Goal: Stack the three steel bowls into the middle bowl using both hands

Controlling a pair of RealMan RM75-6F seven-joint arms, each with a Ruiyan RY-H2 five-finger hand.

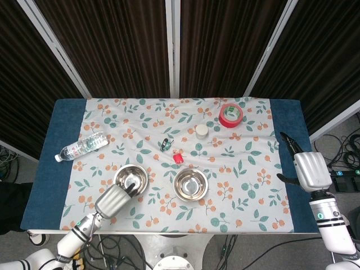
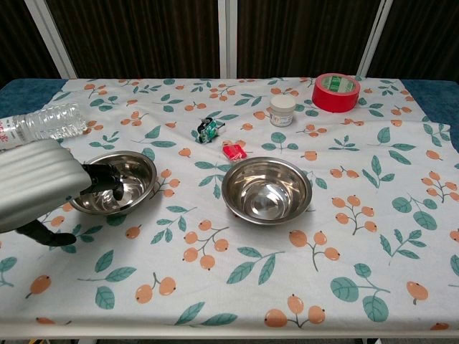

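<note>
Two steel bowls show on the floral cloth: a left bowl (image 1: 131, 179) (image 2: 122, 179) and a bowl at the middle (image 1: 191, 184) (image 2: 267, 190). My left hand (image 1: 115, 198) (image 2: 39, 185) reaches over the left bowl's near rim. Its dark fingers (image 2: 100, 179) dip inside the bowl, and its thumb (image 2: 43, 233) stays outside, apart from the rim. I cannot tell whether the fingers touch the steel. My right hand (image 1: 308, 169) hovers over the blue strip at the table's right edge, fingers spread and holding nothing. The chest view does not show it.
A plastic water bottle (image 1: 81, 146) (image 2: 39, 123) lies at the left. Behind the bowls are a red tape roll (image 1: 230, 115) (image 2: 336, 92), a white jar (image 1: 201, 131) (image 2: 282, 111), a small green-black object (image 1: 165, 144) (image 2: 208, 130) and a small red object (image 1: 178, 157) (image 2: 234, 152).
</note>
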